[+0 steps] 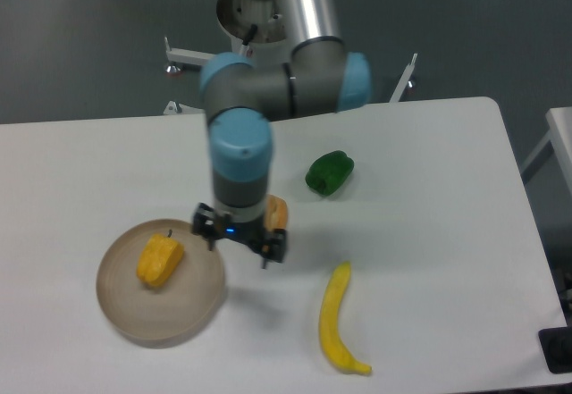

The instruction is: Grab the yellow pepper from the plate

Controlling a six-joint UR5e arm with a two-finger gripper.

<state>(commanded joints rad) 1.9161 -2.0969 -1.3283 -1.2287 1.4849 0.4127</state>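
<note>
The yellow pepper (160,261) lies on the beige plate (194,309) at the left of the table, its short dark stem pointing away from the camera. My gripper (238,245) hangs open just off the plate's right rim, right of the pepper and clear of it. Nothing is between its fingers.
An orange piece of food (277,213) sits right behind the gripper, mostly hidden by the wrist. A green pepper (329,172) lies farther back to the right. A banana (335,321) lies at the front right. The arm's base stands behind the table.
</note>
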